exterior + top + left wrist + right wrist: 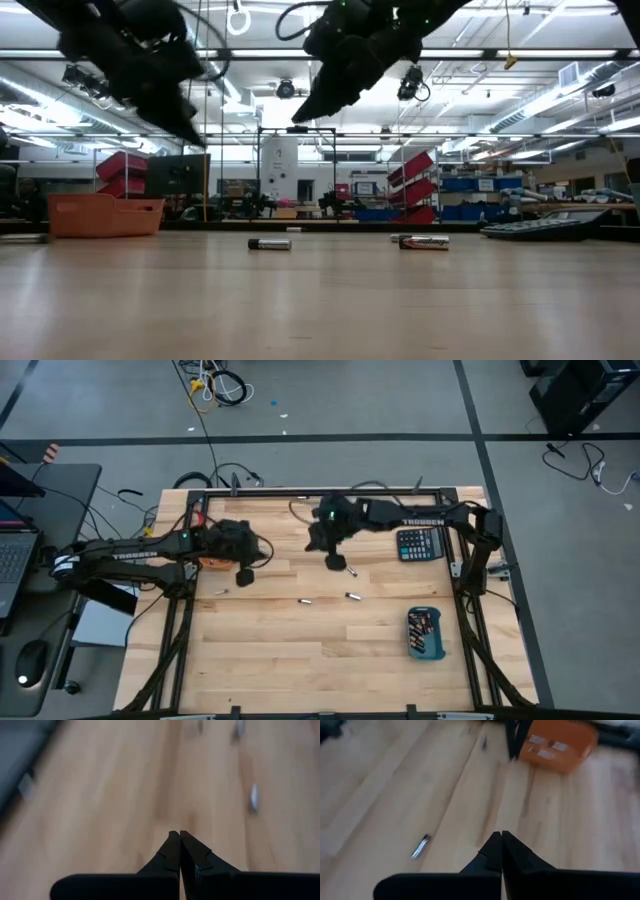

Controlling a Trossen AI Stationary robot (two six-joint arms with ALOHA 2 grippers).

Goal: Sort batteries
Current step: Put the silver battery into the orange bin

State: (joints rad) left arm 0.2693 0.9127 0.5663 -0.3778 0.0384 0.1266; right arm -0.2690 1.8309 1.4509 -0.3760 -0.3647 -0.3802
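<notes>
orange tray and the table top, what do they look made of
Orange tray: looks like moulded plastic, matte, uniform orange colour with a rolled rim. Table top: looks like wood, light planks with visible grain and seams, smooth with a slight sheen.

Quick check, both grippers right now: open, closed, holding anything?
Left gripper: closed, holding nothing, raised above the table.
Right gripper: closed, holding nothing, also raised.
</notes>
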